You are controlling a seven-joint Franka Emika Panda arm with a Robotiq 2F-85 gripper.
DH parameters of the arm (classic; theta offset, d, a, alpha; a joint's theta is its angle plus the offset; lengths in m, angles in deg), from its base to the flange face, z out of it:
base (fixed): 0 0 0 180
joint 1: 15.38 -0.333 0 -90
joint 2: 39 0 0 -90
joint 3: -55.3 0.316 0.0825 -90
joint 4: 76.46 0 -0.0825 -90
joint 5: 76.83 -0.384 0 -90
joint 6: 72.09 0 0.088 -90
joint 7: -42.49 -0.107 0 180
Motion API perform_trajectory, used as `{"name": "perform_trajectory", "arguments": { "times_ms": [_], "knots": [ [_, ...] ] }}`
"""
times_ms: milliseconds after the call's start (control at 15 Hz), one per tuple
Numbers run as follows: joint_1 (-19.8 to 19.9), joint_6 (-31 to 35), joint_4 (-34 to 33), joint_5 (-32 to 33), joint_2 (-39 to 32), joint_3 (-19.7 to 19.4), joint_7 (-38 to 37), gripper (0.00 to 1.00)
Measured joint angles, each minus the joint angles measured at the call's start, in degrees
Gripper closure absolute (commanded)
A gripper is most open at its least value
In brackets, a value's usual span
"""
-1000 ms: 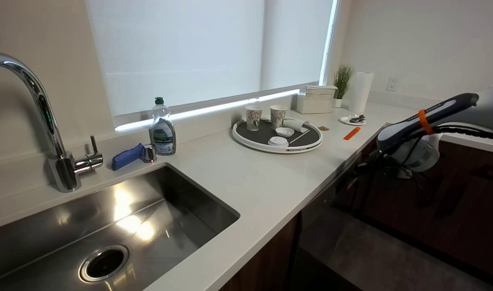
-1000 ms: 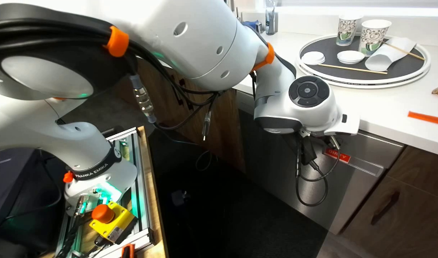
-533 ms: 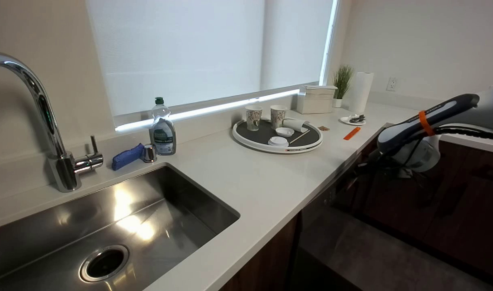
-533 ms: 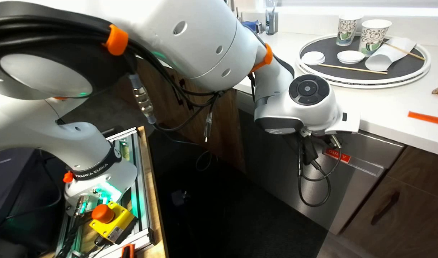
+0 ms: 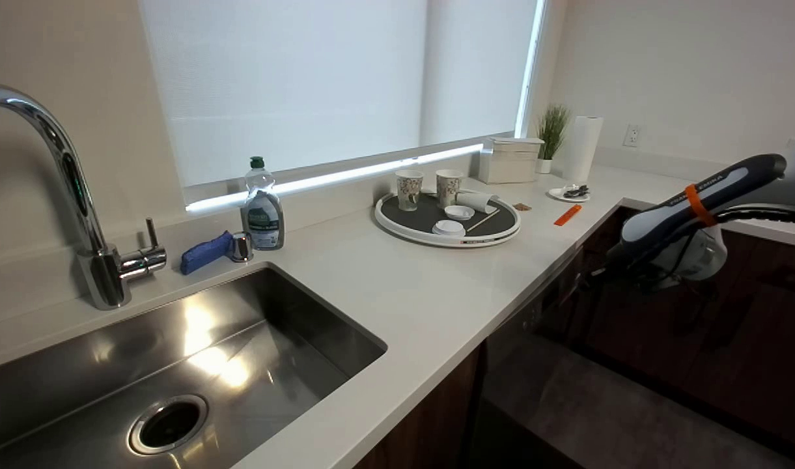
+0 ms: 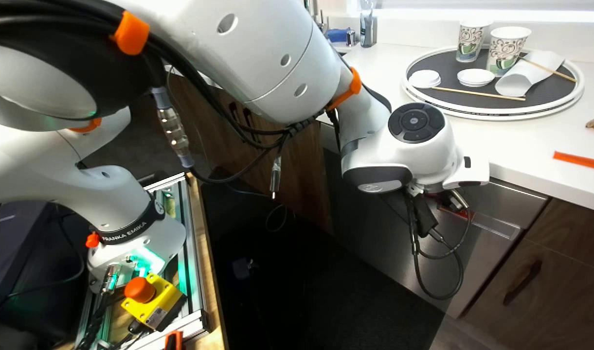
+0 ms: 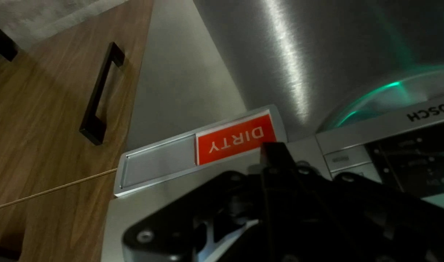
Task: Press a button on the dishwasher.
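Observation:
The dishwasher (image 7: 185,83) fills much of the wrist view, a brushed steel front with BOSCH lettering seen upside down. Light grey buttons (image 7: 347,158) border its black display panel (image 7: 418,156), right of the fingertips. My gripper (image 7: 276,147) comes up from the bottom edge, jaws together and nothing between them. Its tips overlap the lower corner of the red DIRTY sign (image 7: 236,138); whether they touch the front I cannot tell. In an exterior view the arm's hand hides the gripper before the dishwasher (image 6: 384,233); elsewhere the gripper (image 5: 592,279) is a dark shape below the counter edge.
The white counter (image 6: 525,141) overhangs the dishwasher front. A wooden cabinet with a black handle (image 7: 102,94) adjoins it. On the counter lies a round tray (image 6: 491,116) with paper cups, lids and sticks. A cable loop (image 6: 438,291) hangs under the hand.
The arm's hand has shifted and tilted slightly, drawing a little away from the counter edge. The hanging cable loop has swung lower and to the right. Jaws stay together.

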Motion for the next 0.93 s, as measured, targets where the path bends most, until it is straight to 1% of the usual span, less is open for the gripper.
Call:
{"name": "perform_trajectory", "arguments": {
  "times_ms": [267, 333, 400, 467, 600, 933],
  "knots": [
    [1.3, -0.2, 3.9, 2.4, 2.4, -0.2, 2.8, 1.0],
    [2.0, -0.7, 5.1, 3.0, 3.2, 0.3, 4.1, 0.9],
    [2.9, -1.7, 6.2, 3.5, 4.1, 0.9, 5.6, 0.73],
    [3.5, -2.8, 7.4, 3.8, 5.1, 1.2, 6.9, 0.68],
    [3.9, -4.9, 9.8, 3.9, 7.9, 0.9, 9.3, 0.53],
    [2.9, -6.7, 16.4, 3.9, 15.9, -1.5, 13.6, 0.16]
  ]
}}
